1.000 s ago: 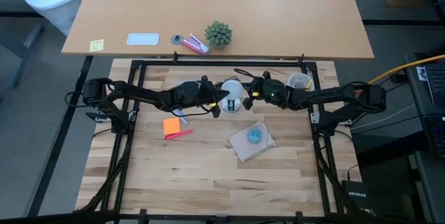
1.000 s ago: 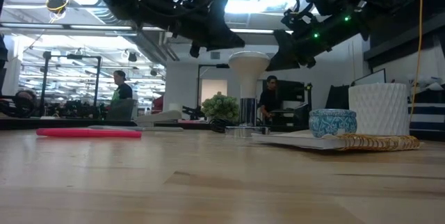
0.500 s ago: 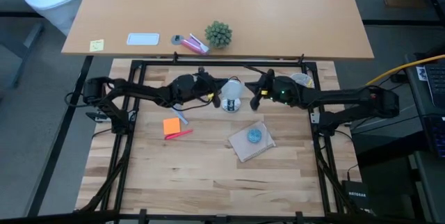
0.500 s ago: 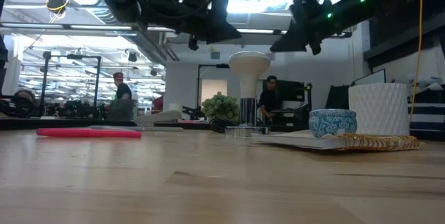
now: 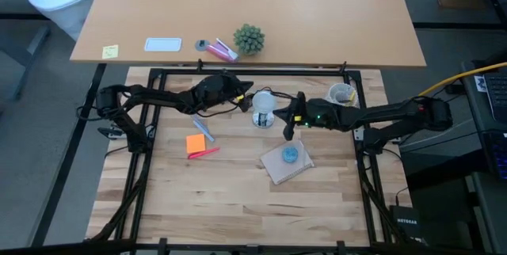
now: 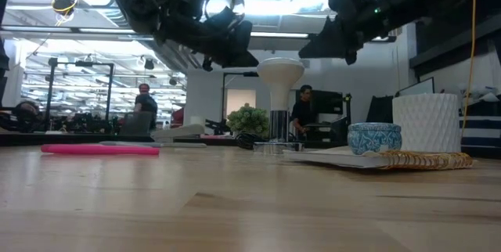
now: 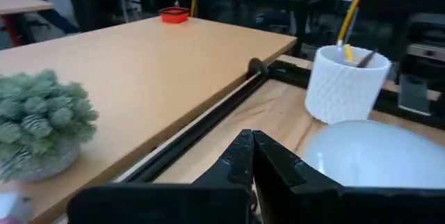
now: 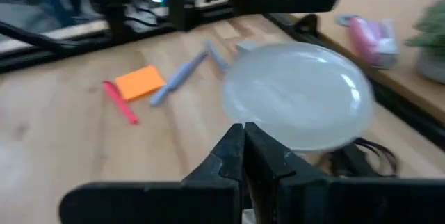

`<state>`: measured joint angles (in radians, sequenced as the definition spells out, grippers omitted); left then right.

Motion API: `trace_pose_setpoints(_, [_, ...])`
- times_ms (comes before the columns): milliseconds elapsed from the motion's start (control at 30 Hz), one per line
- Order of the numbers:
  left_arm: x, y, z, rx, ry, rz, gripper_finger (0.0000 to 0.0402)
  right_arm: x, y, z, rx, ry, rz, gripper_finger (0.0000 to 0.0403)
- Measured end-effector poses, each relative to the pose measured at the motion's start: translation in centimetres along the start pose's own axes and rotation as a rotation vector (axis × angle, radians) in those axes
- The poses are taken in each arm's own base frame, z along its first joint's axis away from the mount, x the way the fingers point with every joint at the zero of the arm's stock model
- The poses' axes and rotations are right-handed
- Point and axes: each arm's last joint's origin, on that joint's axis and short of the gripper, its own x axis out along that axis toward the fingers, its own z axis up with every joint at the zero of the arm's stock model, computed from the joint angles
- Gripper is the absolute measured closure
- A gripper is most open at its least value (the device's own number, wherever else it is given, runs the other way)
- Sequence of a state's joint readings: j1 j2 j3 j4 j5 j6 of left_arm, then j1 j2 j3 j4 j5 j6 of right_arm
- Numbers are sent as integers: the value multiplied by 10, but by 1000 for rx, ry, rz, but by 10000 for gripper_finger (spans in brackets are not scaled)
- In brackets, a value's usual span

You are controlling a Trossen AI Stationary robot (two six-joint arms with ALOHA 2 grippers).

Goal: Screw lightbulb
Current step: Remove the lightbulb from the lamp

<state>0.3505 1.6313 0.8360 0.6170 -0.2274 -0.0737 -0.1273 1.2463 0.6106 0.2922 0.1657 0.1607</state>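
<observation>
The lightbulb (image 5: 263,100), a frosted white globe, stands upright with its screw base in a shiny metal socket (image 6: 271,147) at the table's far middle. My left gripper (image 5: 244,93) is shut, hovering just left of the globe on its far side; the left wrist view shows the shut fingers (image 7: 252,142) beside the lightbulb (image 7: 368,156). My right gripper (image 5: 287,126) is shut too, above the table to the right and near side of the globe. In the right wrist view the lightbulb (image 8: 299,93) lies just beyond its tips (image 8: 243,137). In the low view both grippers (image 6: 249,58) (image 6: 307,51) hang at globe height.
An orange note pad (image 5: 196,142), a pink pen (image 5: 206,152) and a blue pen (image 5: 202,127) lie left of centre. A blue round blob (image 5: 291,154) sits on a notebook (image 5: 277,172). A white cup (image 5: 341,93) stands far right. A small plant (image 5: 249,39) sits on the desk beyond.
My left gripper has swung toward the table's far edge, from the bulb's near-left side to its far-left side. My right gripper has swung toward the near edge, past the bulb's right side. Both have stayed shut. The lightbulb has stayed upright in its socket.
</observation>
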Motion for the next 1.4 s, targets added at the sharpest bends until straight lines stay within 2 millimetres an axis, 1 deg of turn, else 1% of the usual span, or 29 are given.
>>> trace_pose_setpoints(100, [1, -1, -3, 6, 18, -21, 401, 3, 3, -4, -11, 2, -49, 391])
trace_pose_setpoints(267, [6, -2, -12, 9, 37, -24, 401, 11, 7, -6, -8, -28, -38, 391])
trace_pose_setpoints(400, [9, -3, -18, 9, 55, -26, 401, 14, 7, -7, -9, -30, -39, 391])
trace_pose_setpoints(667, [6, -16, -18, 13, 46, -59, 401, 15, 4, -11, -21, -9, -130, 391])
trace_pose_setpoints(900, [4, -25, -20, 8, 52, -69, 401, 14, 3, -12, -27, 2, -162, 391])
trace_pose_setpoints(1167, [1, -31, -22, -21, 81, -77, 402, 14, 2, -13, -30, 4, -198, 391])
trace_pose_setpoints(1400, [1, -31, -23, -64, 90, -81, 402, 14, 1, -13, -26, 1, -237, 391])
